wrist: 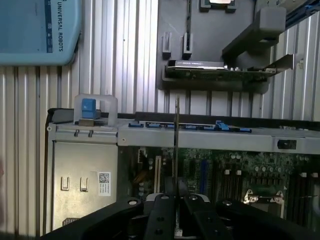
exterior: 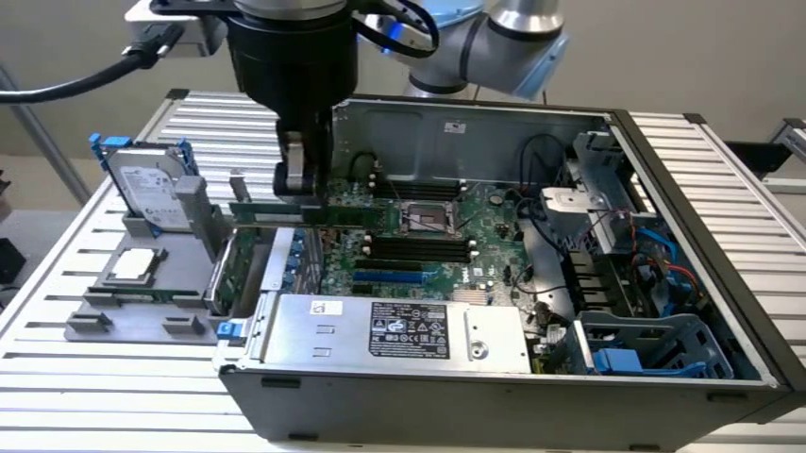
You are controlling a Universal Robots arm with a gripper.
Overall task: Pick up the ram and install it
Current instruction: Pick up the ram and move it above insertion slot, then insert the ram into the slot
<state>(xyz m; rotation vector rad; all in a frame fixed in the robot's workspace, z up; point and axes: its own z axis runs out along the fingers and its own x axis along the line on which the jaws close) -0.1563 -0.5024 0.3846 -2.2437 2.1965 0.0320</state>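
pincer (exterior: 300, 189) clamped on long thin green ram stick (exterior: 353, 215) | over grey PC case (exterior: 504, 406) | best kept lvl, parallel w/ black slots (exterior: 416, 247)

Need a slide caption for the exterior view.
Gripper with jaws shut on the ram, above the motherboard in the open computer case.

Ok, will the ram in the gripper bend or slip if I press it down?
Probably stiff: the ram reads as a straight thin edge in the gripper, no sag. Likely light, being so thin. Pinched on its flat faces, it may pivot if pressed unevenly.
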